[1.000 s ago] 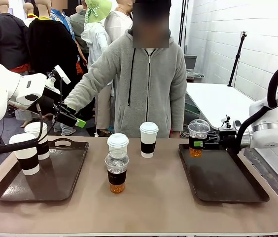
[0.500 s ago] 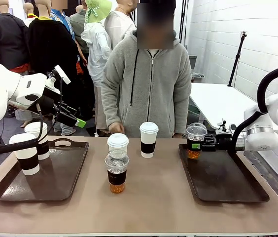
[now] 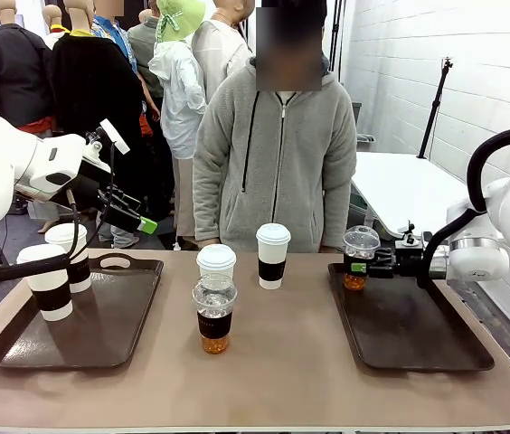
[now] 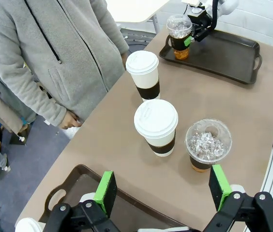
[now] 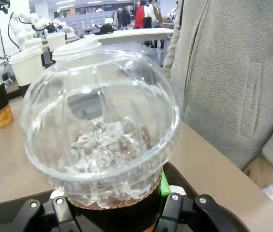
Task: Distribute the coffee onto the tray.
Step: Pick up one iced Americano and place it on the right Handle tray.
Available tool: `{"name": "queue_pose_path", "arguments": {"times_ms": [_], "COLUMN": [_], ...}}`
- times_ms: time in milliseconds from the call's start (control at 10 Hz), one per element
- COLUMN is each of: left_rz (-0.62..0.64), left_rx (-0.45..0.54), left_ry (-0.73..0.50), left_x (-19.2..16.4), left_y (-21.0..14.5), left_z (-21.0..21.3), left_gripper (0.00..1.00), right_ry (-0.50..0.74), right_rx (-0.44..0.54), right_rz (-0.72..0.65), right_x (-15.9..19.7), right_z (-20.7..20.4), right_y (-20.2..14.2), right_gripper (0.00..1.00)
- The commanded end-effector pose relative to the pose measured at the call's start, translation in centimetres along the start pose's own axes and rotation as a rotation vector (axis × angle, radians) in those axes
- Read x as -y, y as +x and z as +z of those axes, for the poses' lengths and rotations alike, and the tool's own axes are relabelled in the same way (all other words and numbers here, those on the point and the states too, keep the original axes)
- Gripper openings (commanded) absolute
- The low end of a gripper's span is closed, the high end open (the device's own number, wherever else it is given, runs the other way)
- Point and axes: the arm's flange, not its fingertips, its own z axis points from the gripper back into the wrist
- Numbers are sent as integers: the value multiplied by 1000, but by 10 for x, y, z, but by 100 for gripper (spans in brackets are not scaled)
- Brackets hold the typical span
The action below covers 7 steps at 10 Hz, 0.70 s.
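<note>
Clear dome-lidded cup (image 3: 361, 242) | clamped in right end effector (image 3: 366, 268) at tray's (image 3: 418, 336) far corner | left end effector (image 4: 163, 189) open

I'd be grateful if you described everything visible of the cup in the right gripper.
The cup is clear plastic with a domed lid, ice and amber liquid inside, and a black sleeve round its middle. It stands upright, clamped at the sleeve by the right gripper, at the far left corner of the right tray; whether it rests there is unclear.

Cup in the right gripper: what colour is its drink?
Amber, below a black sleeve; the cup shows it best in the front view.
</note>
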Motion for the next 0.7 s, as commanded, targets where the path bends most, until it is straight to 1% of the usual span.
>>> {"name": "queue_pose_path", "arguments": {"times_ms": [0, 300, 500, 600], "left_rz": [2, 2, 2, 2], "left_rx": [1, 1, 1, 1], "left_ry": [-7, -7, -7, -7], "left_x": [-2, -2, -2, -2], "left_y": [-2, -2, -2, -2], "left_z": [-1, -1, -1, -1], "left_gripper": [100, 100, 100, 100], "right_ry": [-15, -16, -13, -14], "right_rx": [22, 5, -11, -15], "right_rz": [6, -23, -52, -65], "right_x": [5, 2, 1, 1], "right_z": [-3, -2, -1, 0], "right_y": [-4, -7, -8, -8], "right_gripper": [67, 67, 100, 100]}}
